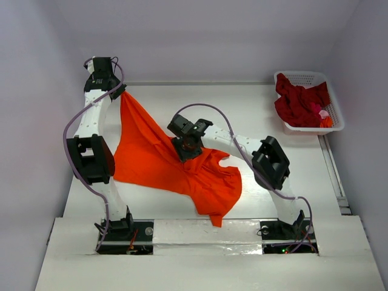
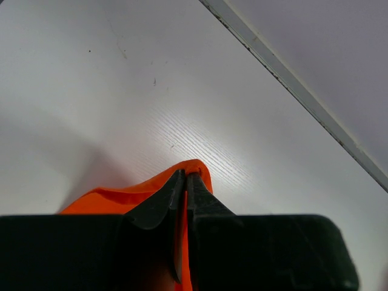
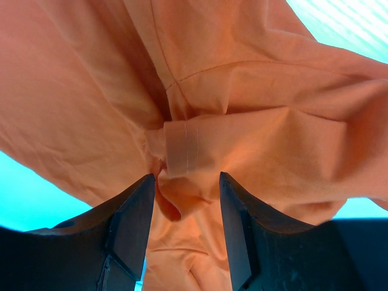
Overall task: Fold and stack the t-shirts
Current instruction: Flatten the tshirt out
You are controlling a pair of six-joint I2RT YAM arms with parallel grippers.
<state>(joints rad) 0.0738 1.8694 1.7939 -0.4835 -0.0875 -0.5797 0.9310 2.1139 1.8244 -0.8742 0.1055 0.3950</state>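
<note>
Your left gripper (image 2: pixel 185 179) has its jaws pressed together on a fold of the orange t-shirt (image 2: pixel 115 197). The cloth's edge pokes past the tips, above the white table (image 2: pixel 121 91) near its rim (image 2: pixel 291 86).

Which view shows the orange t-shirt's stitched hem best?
The right wrist view: the stitched hem sits plainly just beyond the open right end effector, on the bunched orange t-shirt. The top external view shows most of the shirt but no clear stitching; the left wrist view shows only a pinched orange edge.
</note>
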